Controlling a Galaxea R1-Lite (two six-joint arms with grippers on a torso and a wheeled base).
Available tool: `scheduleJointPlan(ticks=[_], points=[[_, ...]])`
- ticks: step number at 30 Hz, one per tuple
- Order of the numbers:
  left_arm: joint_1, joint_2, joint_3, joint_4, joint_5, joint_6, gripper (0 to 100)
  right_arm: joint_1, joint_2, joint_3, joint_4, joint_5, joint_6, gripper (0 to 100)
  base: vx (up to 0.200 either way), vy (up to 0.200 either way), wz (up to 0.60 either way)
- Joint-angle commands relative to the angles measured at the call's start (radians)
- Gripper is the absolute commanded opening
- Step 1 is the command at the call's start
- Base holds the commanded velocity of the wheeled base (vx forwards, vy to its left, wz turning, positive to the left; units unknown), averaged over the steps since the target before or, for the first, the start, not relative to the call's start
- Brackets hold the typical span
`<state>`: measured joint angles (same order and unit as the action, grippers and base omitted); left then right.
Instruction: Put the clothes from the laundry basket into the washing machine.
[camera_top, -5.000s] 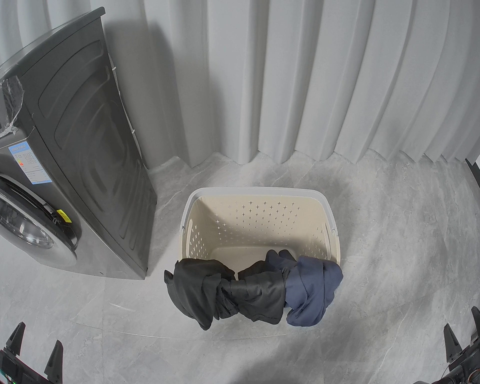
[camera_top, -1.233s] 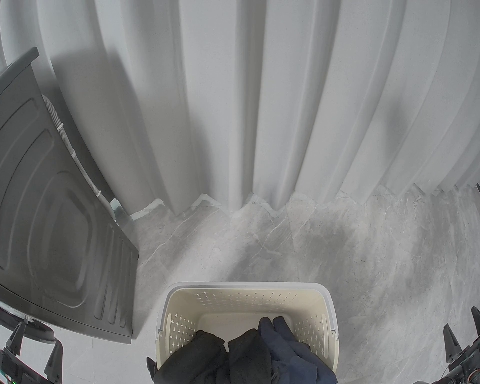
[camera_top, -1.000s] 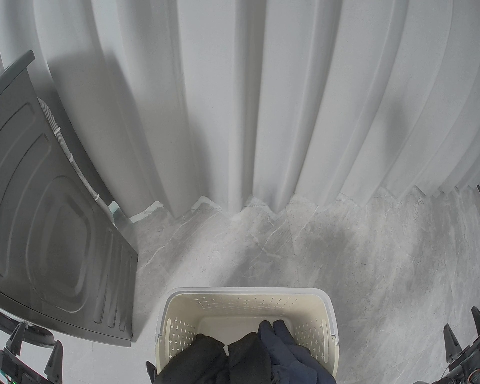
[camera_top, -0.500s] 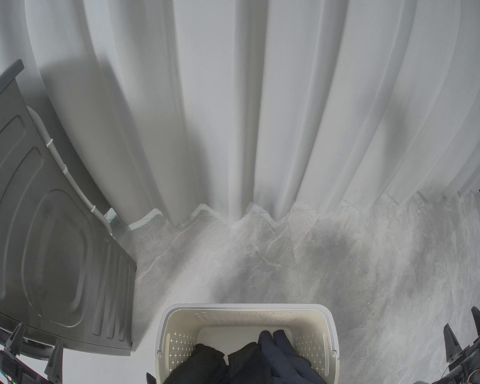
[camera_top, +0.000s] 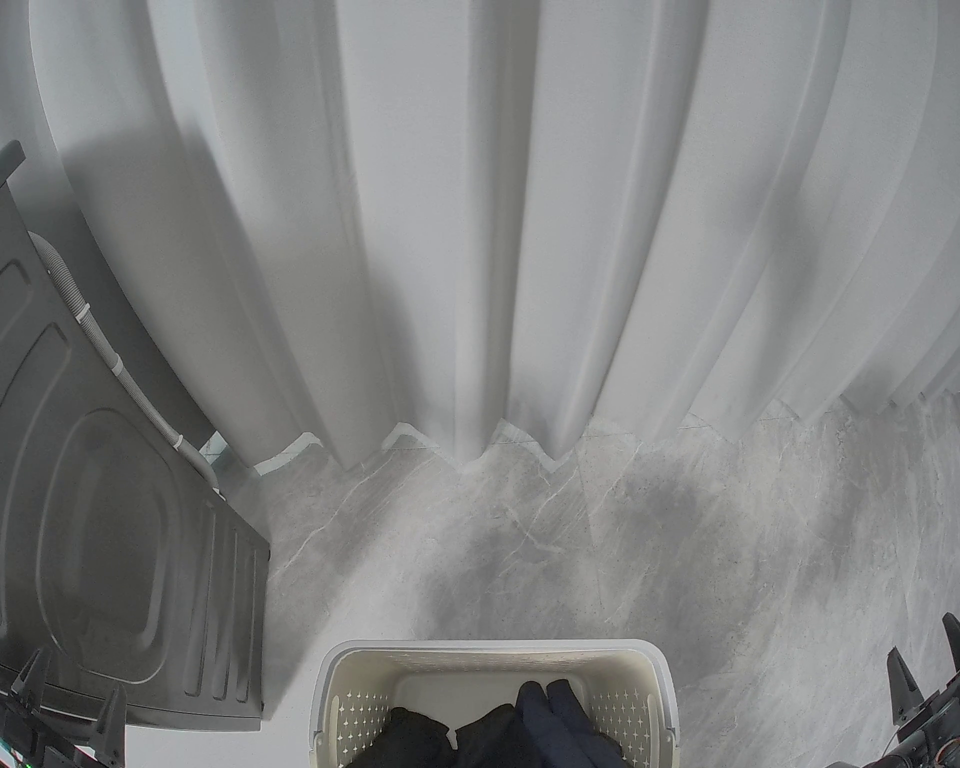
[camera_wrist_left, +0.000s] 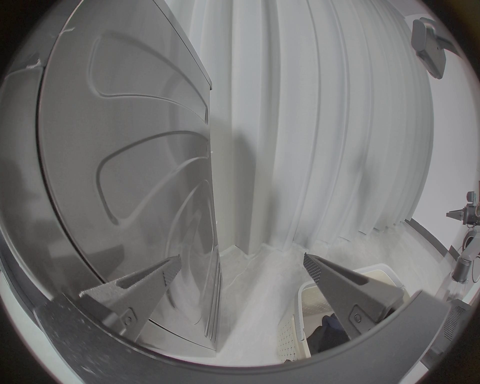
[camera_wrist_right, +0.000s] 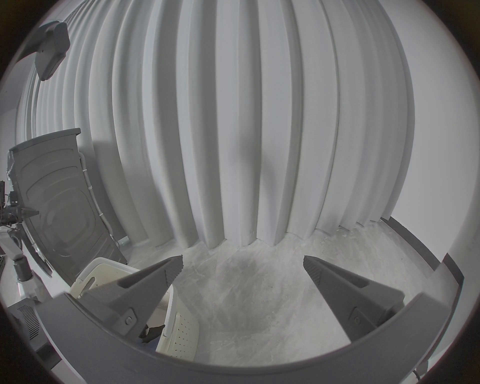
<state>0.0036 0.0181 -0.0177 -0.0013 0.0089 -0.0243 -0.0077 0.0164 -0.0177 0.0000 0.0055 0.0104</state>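
Observation:
The cream laundry basket (camera_top: 640, 662) sits on the floor at the bottom middle of the head view, with dark black and navy clothes (camera_top: 500, 735) draped over its near side. The grey washing machine (camera_top: 90, 540) stands to its left, its side panel facing me. My left gripper (camera_top: 65, 695) hangs open at the bottom left, close to the machine's side (camera_wrist_left: 140, 165), with the basket (camera_wrist_left: 370, 275) off to one side of it. My right gripper (camera_top: 925, 670) is open at the bottom right, over bare floor; the basket (camera_wrist_right: 100, 275) shows beside it.
White pleated curtains (camera_top: 520, 220) hang across the back down to the grey marble-look floor (camera_top: 640, 540). A corrugated hose (camera_top: 110, 350) runs along the machine's rear edge. Open floor lies between basket and curtain and to the right.
The whole head view has shifted: basket and machine slide toward the bottom and left of the picture, so the camera has moved. Both grippers keep their places, open.

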Motion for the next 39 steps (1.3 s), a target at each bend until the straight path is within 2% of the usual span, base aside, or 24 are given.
scheduleJointPlan(ticks=[1,39], points=[[0.001,-0.013,0.018,0.000,0.000,0.000,100,0.000,-0.004,0.018,0.000,0.001,0.000,100,0.000,0.000,0.00],[0.001,-0.013,0.018,0.000,-0.001,-0.002,100,0.002,-0.004,0.018,0.002,0.001,0.000,100,0.000,0.000,0.00]])
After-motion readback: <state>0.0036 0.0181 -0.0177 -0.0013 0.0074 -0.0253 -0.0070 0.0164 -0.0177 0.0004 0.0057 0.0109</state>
